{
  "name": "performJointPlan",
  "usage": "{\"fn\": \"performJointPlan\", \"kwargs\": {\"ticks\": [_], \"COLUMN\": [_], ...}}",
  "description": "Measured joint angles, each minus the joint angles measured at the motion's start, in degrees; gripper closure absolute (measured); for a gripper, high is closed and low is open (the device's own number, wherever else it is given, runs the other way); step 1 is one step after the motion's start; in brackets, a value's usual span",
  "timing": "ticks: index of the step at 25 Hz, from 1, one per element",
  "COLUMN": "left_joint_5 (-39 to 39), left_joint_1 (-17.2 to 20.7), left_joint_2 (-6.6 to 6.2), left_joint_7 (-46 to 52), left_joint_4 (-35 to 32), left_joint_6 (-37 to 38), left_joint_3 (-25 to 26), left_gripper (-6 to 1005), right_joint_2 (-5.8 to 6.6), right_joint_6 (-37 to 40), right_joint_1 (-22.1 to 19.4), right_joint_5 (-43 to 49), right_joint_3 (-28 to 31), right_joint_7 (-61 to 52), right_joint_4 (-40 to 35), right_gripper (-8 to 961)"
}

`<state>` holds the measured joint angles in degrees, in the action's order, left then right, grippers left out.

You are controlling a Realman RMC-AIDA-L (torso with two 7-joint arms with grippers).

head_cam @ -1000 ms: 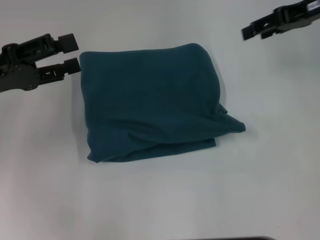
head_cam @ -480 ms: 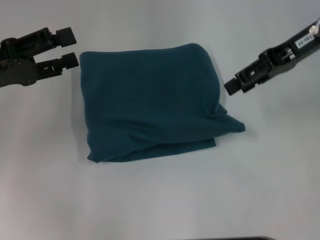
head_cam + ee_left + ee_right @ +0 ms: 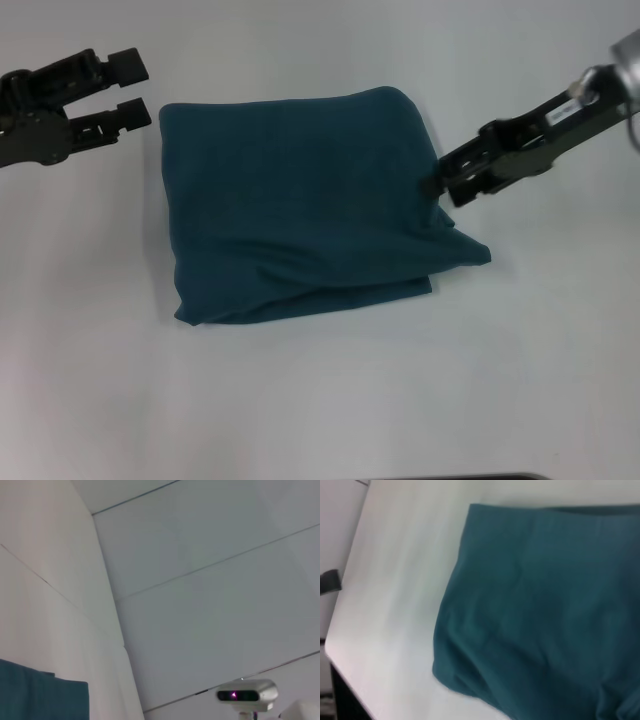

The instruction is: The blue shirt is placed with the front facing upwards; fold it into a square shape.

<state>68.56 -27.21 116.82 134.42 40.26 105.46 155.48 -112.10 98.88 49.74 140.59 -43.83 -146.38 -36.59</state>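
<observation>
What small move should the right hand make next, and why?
Probably nudge or tuck the loose flap in. The shirt is folded nearly square, but that corner juts out past its right edge, just below the right hand. The left hand is open, off the cloth.

The right hand (image 3: 432, 187) fingers are open.

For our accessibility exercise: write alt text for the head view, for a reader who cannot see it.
A blue shirt, folded into a rough square, lies on a white table. The right gripper hovers above its right edge, while the left gripper, jaws open, is beside its far left corner.
</observation>
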Motion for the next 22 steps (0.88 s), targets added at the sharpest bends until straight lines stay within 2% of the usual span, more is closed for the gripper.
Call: {"fn": "performJointPlan", "kwargs": {"ticks": [1,8,16,22], "left_joint_5": [0.0,0.0,-0.4,-0.4], "left_joint_1": [0.1,0.3,0.2,0.2], "left_joint_2": [0.00,-0.04,0.03,0.14], "left_joint_7": [0.0,-0.2,-0.4,-0.4], "left_joint_4": [0.0,0.0,-0.2,-0.2], "left_joint_6": [-0.1,-0.9,-2.3,-2.5], "left_joint_3": [0.0,0.0,-0.6,-0.6], "left_gripper": [126,126,125,126], "right_joint_2": [-0.68,-2.25,-2.03,-2.06], "right_joint_6": [-2.2,-3.6,-3.8,-7.1], "right_joint_1": [0.3,0.5,-1.1,-1.7], "right_joint_5": [0.1,0.2,0.8,3.5], "right_joint_3": [-0.8,-2.1,-4.3,-6.8], "right_joint_7": [0.1,-0.2,-0.9,-2.3], "right_joint_4": [1.8,3.6,5.2,5.7], "right_gripper": [232,232,233,233]}}
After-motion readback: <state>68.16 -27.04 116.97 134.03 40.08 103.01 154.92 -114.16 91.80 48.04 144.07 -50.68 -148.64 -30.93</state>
